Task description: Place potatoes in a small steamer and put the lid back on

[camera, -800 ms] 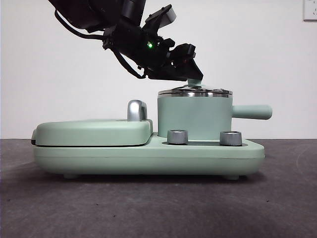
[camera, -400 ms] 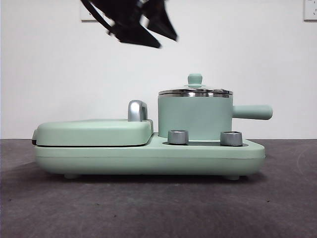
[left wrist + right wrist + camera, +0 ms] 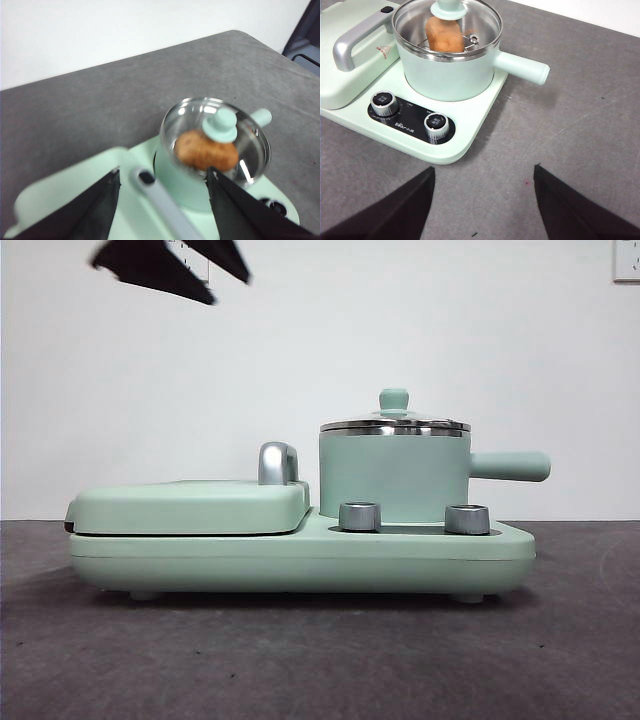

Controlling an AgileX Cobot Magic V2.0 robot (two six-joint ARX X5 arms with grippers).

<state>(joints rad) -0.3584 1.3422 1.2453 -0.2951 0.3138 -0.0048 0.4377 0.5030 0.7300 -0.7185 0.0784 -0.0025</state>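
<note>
Left tool point(image 3: 162, 200) hangs high above the cooker point(image 3: 300, 550), jaws apart and empty; my right tool point(image 3: 482, 200) waits open over the tabletop point(image 3: 580, 130). I see the potato point(image 3: 444, 34) inside the small steamer point(image 3: 393, 480), with the lid point(image 3: 394, 424) seated on its rim. I judge that glass lid slippery and fragile; its knob point(image 3: 394, 399) is the only sensible grip.

A plain white wall point(image 3: 480, 340) fills the background, evenly lit and bare except for white wall plates point(image 3: 627, 260) at its upper left and upper right. Below it runs the dark grey worktop point(image 3: 320, 660), its surface matte and faintly mottled, with a few pale scuffs. In the left wrist view, a dark object point(image 3: 306, 40) stands past the worktop's far corner.
</note>
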